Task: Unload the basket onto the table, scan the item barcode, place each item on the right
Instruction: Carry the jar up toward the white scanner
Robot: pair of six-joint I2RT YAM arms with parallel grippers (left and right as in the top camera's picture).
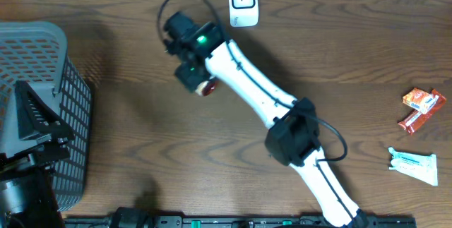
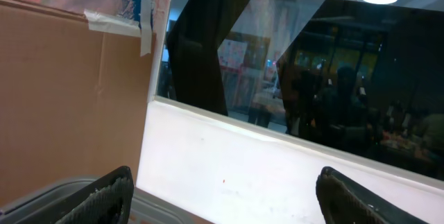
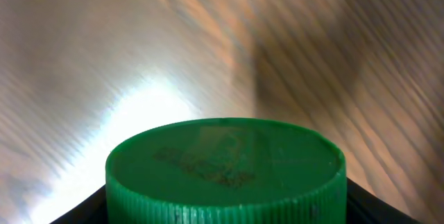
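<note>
Green-capped item [image 3: 225, 161] fills the right wrist view, pinched between the fingers of the right gripper [image 1: 201, 83] at the wooden table [image 1: 339, 51], near the white scanner [image 1: 243, 2]. Left gripper [image 2: 223, 186] gapes wide by the grey basket [image 1: 42, 58].

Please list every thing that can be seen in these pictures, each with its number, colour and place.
table: one, brown wood, under everything
basket: one, grey, left edge
scanner: one, white, far edge, middle
item: one, green cap, in the right hand
packet: one, orange, right edge
bar: one, red, beside the packet
pack: one, white and teal, right edge, nearer than the bar
left hand: one, black, open, by the basket
right hand: one, black, shut on the item, left of centre
</note>
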